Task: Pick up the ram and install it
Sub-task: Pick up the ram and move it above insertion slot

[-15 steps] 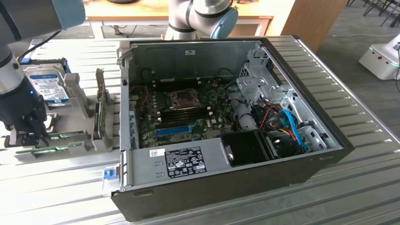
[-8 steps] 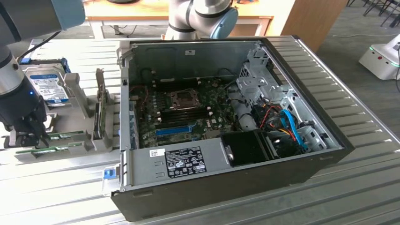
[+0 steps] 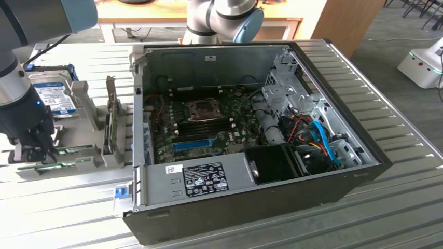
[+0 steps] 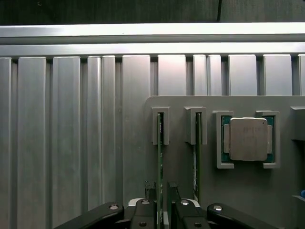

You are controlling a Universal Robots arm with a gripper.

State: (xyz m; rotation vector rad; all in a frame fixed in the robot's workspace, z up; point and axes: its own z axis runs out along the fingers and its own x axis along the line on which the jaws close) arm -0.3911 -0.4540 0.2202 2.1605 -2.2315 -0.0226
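Two green ram sticks stand on edge in slots of a grey holder tray (image 4: 238, 191). My gripper (image 4: 161, 195) is open and straddles one ram stick (image 4: 160, 152), with a black finger on each side and a small gap to the board. The second ram stick (image 4: 196, 152) stands in the neighbouring slot. In the exterior view the gripper (image 3: 32, 154) hangs low over the tray at the far left, where the ram sticks (image 3: 68, 150) show as thin green strips. The open computer case (image 3: 249, 207) lies to the exterior view's right, its motherboard (image 3: 207, 122) facing up.
A square silver processor chip (image 4: 248, 139) sits in a holder pocket beside the sticks. A hard drive (image 3: 55, 98) with a blue-and-white label stands in the back part of the tray. Upright grey brackets (image 3: 111, 124) stand on the tray, on its side toward the case. The ribbed metal table (image 3: 387, 218) runs under everything.
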